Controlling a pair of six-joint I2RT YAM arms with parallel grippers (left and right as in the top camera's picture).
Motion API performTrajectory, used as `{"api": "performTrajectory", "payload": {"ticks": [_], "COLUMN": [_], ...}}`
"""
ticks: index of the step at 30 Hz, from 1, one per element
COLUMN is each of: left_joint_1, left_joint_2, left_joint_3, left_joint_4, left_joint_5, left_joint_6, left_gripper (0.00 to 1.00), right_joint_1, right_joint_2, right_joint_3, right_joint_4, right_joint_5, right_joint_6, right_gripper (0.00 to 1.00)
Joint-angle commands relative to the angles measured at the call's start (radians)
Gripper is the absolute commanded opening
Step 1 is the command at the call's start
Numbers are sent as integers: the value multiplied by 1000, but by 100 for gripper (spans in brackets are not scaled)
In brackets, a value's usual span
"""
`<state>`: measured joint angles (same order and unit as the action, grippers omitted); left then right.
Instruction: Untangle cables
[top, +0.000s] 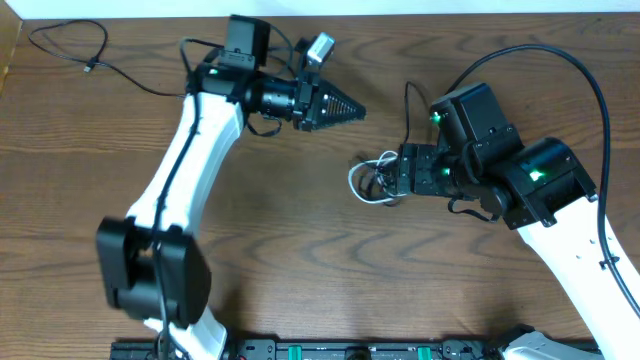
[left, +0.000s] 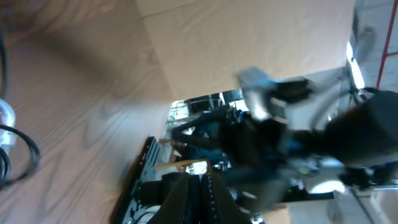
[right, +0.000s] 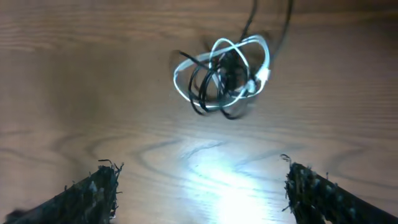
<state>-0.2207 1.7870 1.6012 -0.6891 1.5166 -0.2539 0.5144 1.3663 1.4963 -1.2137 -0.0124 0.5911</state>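
Note:
A tangled bundle of a white cord and a black cord (top: 372, 180) lies on the wooden table at centre right; it shows in the right wrist view (right: 222, 77) with black leads running off the top. My right gripper (top: 402, 172) is open just right of the bundle, its fingertips (right: 202, 180) wide apart and short of it. My left gripper (top: 352, 107) is shut and empty, raised above the table, up and left of the bundle; its jaws (left: 200, 186) are pressed together. A loose black cable (top: 88, 62) with a small plug lies at the far left.
The left arm's white link (top: 190, 160) crosses the table's left half. The right arm's body (top: 530, 185) fills the right side. A black rail (top: 350, 350) runs along the front edge. The left wrist view is blurred.

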Motion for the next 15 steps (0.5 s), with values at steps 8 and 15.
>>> {"api": "performTrajectory", "payload": {"ticks": [8, 15], "left_joint_1": [0, 0], "left_joint_2": [-130, -127], "left_joint_3": [20, 20], "left_joint_4": [-52, -297], "left_joint_5": [-367, -804], "left_joint_6": [-72, -55], "left_gripper": [13, 91], "right_joint_1": [-13, -145], "right_joint_2": [57, 154], "right_joint_3": [4, 3], "right_joint_4": [5, 20], "right_joint_5": [198, 114], "right_joint_6": [45, 6], "right_gripper": [99, 99]}}
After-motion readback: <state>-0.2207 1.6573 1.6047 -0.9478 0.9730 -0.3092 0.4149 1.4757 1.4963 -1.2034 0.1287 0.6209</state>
